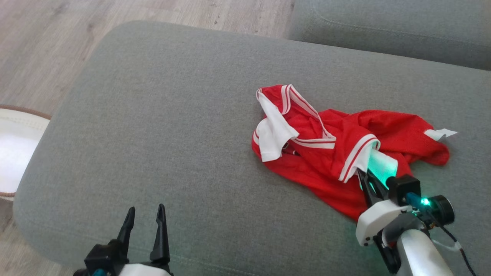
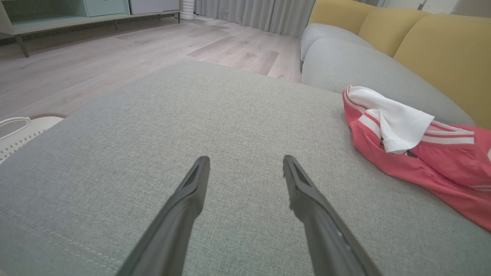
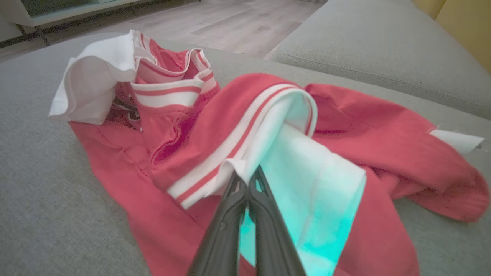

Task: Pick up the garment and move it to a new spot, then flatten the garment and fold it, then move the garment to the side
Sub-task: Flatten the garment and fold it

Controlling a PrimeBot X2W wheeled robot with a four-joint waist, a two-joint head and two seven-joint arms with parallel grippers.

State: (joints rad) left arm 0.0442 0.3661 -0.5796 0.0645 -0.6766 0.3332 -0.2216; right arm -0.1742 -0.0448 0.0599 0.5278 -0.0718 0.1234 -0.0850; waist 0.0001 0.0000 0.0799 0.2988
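The garment (image 1: 337,153) is a crumpled red jersey with white sleeves and white-striped trim, lying on the right half of a grey cushion (image 1: 172,134). My right gripper (image 1: 362,174) is shut on the garment's white striped sleeve edge; in the right wrist view its fingers (image 3: 247,182) pinch that edge of the garment (image 3: 238,126). My left gripper (image 1: 145,216) stands open near the cushion's front left edge, well apart from the cloth. In the left wrist view its open fingers (image 2: 245,165) point over bare cushion, with the garment (image 2: 414,149) off to the right.
A second grey cushion (image 1: 391,30) lies behind, with yellow backrests (image 2: 433,50) beyond it. Wooden floor (image 1: 50,46) runs to the left, where a white basket (image 1: 15,149) sits beside the cushion. The cushion's left and middle offer free room.
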